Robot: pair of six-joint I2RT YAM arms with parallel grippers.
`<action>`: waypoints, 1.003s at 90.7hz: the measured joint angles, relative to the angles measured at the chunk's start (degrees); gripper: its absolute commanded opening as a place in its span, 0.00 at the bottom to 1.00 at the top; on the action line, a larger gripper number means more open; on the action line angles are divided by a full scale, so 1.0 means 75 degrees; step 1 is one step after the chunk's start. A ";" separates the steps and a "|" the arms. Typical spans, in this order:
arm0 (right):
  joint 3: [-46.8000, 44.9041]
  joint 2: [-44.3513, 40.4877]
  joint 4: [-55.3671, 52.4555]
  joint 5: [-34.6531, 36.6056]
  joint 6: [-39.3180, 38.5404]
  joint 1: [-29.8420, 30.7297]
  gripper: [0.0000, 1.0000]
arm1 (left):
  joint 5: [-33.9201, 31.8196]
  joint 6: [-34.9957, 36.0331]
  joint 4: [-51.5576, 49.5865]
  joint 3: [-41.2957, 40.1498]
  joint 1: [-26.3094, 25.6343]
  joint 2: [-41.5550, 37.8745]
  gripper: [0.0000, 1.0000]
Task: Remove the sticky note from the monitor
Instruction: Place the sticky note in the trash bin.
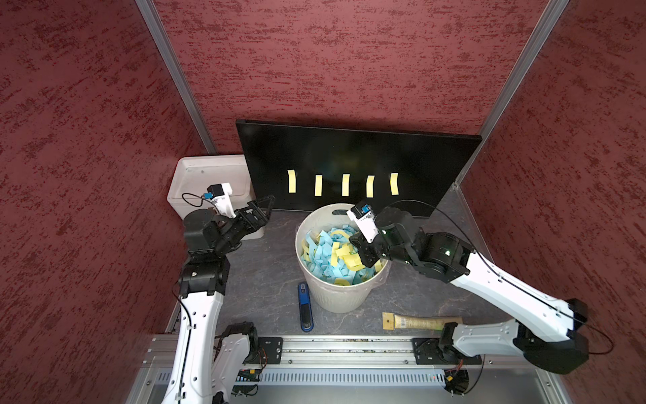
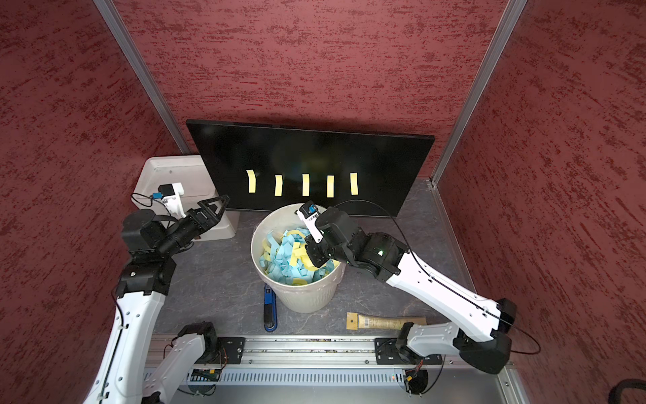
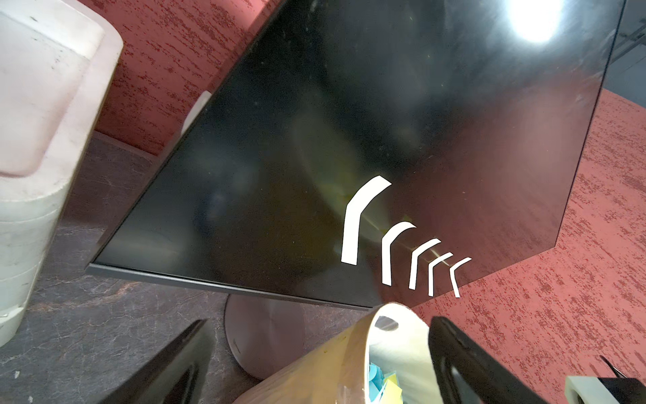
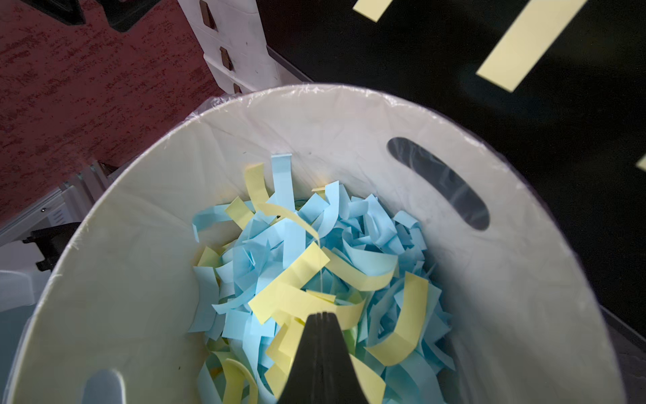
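Observation:
The black monitor stands at the back with several yellow sticky notes in a row on its lower half. My left gripper is open and empty by the monitor's lower left corner, short of the notes. My right gripper hangs over the round bin, shut on a yellow sticky note seen edge-on that curls away from the tips.
The round bin holds a heap of blue and yellow notes. A white rectangular bin sits left of the monitor. A blue tool and a wooden-handled brush lie near the front rail.

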 measured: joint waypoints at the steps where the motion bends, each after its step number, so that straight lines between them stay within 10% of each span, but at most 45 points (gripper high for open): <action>1: 0.0015 0.0015 -0.0003 0.0044 -0.0009 0.0012 0.00 | 0.0000 0.0000 0.0000 0.0000 0.0000 0.0000 1.00; 91: 0.0102 -0.0589 0.0417 0.1938 -0.0233 0.0090 0.64 | 0.0003 0.0000 0.0000 0.0000 0.0000 -0.0012 1.00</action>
